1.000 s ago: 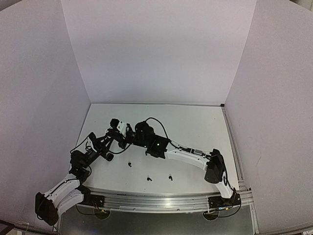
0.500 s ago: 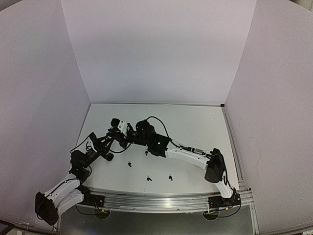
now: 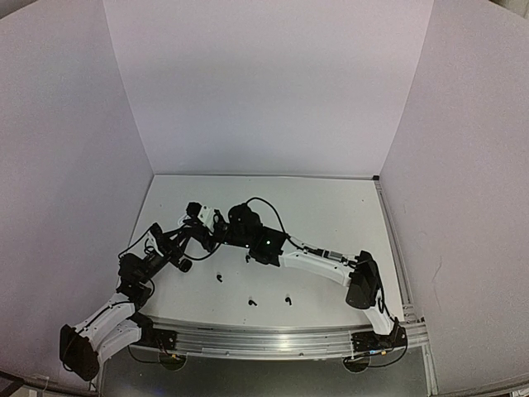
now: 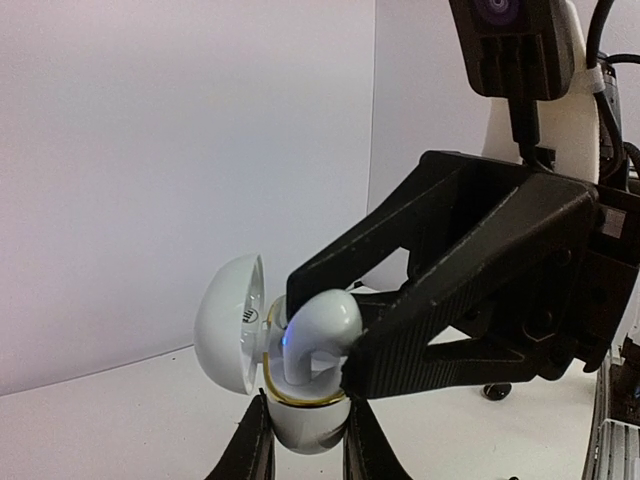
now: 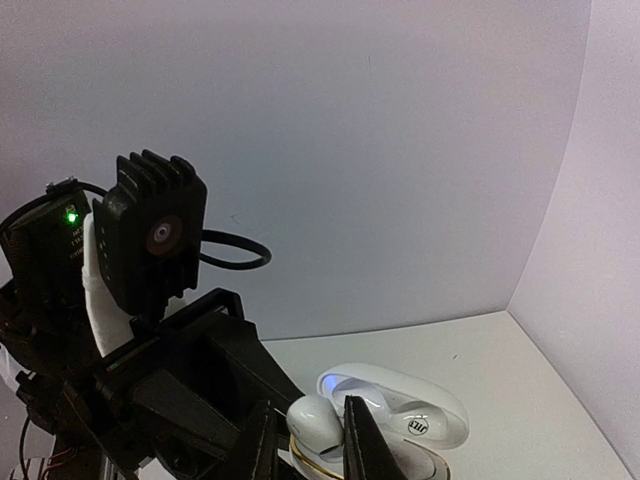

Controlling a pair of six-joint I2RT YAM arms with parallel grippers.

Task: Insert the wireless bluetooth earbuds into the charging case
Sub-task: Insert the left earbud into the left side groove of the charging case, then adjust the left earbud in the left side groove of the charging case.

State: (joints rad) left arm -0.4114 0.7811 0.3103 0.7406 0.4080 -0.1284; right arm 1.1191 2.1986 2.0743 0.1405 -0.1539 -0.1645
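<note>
A white charging case (image 4: 305, 428) stands upright with its lid (image 4: 230, 325) swung open, and my left gripper (image 4: 305, 445) is shut on its lower half. A white earbud (image 4: 322, 318) sits stem-down in the case's gold-rimmed well, a blue light glowing beside it. My right gripper (image 5: 305, 440) straddles that earbud (image 5: 318, 425), its jaws slightly apart with a thin gap on one side. Both grippers meet left of the table's middle, the left (image 3: 202, 223) and the right (image 3: 221, 226) side by side. Three black earbuds (image 3: 219, 277) (image 3: 252, 303) (image 3: 288, 299) lie on the table nearer the arms.
White walls enclose the table (image 3: 331, 215) at the back and on both sides. A small black piece (image 4: 495, 390) lies on the table just in front of the right arm. The metal rail (image 3: 264, 339) with the arm bases runs along the near edge.
The right gripper's jaws have loosened from the white earbud, which stays seated in the case. Both arms have hardly shifted.
</note>
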